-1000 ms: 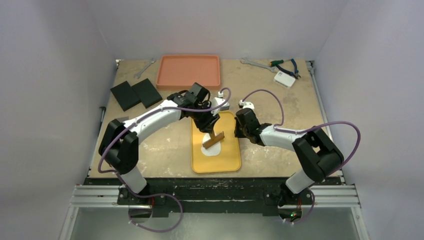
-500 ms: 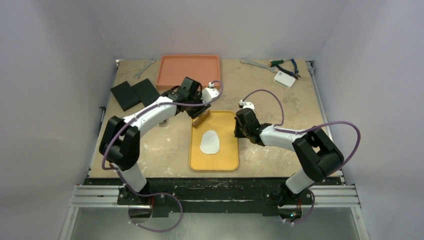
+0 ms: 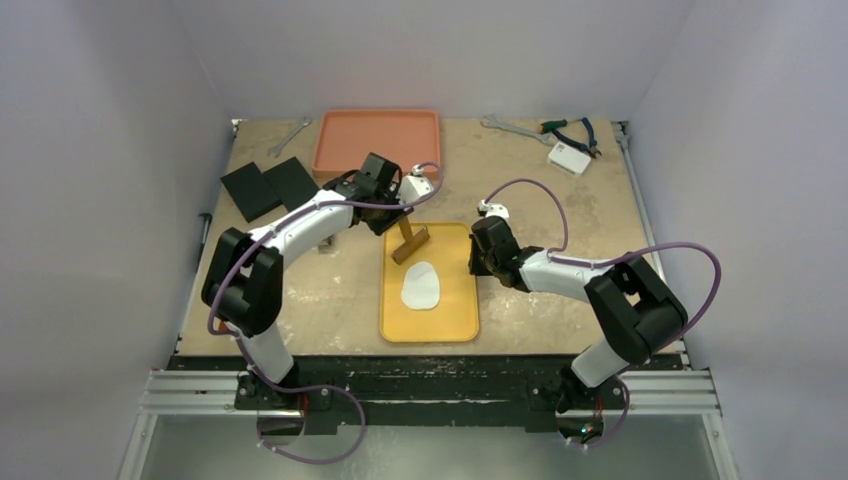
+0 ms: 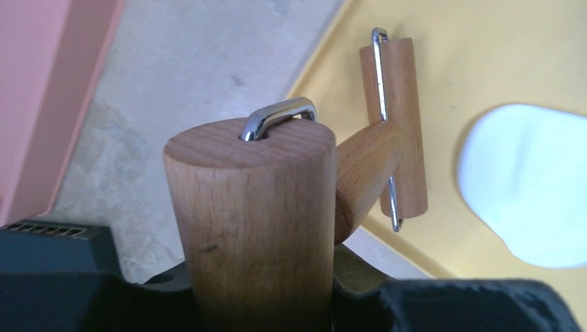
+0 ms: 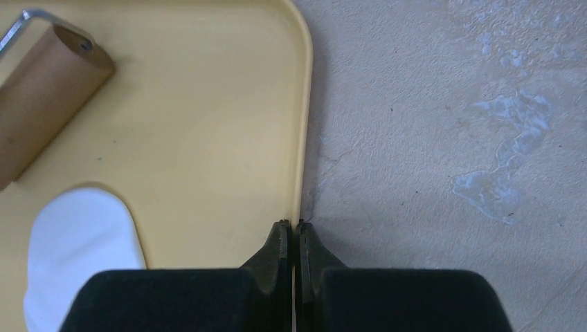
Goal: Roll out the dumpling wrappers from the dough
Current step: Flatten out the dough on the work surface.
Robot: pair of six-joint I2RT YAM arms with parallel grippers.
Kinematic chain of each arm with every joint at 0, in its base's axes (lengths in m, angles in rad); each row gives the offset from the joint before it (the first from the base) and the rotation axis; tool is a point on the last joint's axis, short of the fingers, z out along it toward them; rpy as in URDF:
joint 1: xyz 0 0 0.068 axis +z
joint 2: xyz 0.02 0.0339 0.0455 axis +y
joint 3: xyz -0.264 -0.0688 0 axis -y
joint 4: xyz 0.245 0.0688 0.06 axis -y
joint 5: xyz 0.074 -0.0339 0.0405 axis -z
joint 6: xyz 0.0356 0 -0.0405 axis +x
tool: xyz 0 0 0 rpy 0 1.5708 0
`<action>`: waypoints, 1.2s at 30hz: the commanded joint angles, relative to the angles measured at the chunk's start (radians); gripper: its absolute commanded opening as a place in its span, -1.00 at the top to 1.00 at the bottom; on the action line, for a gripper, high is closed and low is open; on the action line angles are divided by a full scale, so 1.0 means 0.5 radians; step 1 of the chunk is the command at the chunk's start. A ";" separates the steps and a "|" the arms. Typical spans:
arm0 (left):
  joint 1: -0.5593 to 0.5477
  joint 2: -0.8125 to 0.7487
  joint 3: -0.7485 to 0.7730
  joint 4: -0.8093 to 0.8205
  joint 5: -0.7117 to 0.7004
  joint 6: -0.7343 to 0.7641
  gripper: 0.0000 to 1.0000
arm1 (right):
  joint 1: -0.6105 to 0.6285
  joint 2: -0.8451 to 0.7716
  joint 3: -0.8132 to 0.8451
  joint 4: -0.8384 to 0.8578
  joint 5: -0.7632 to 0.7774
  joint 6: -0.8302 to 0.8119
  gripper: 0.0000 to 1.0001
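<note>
Gripping the roller, the left gripper has drawn it far off the flattened dough, one pass done; the clenched right gripper seemingly steadies the tray.

Near tray is centred on the tabletop. Dough is laid in its middle, and roller is positioned at its far-left corner. Far tray is set behind it, with two blocks to that tray's left. Wrench, pliers and small box are placed far right.
</note>
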 commanded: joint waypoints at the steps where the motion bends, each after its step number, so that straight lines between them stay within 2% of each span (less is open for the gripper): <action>1: -0.146 -0.098 0.110 -0.385 0.260 -0.051 1.00 | 0.009 0.017 0.006 -0.067 -0.014 -0.050 1.00; 8: -0.344 -0.211 0.315 -0.619 0.397 -0.091 1.00 | 0.010 0.017 0.007 -0.067 -0.011 -0.050 1.00; 16: -0.416 -0.275 0.356 -0.691 0.481 -0.086 1.00 | 0.010 0.013 0.004 -0.067 -0.015 -0.050 1.00; 22: -0.639 -0.300 0.074 -0.555 0.162 0.003 1.00 | 0.008 0.019 0.008 -0.064 -0.018 -0.050 1.00; 36: -0.717 -0.265 0.067 -0.502 -0.014 0.063 1.00 | 0.010 0.016 0.007 -0.065 -0.021 -0.053 1.00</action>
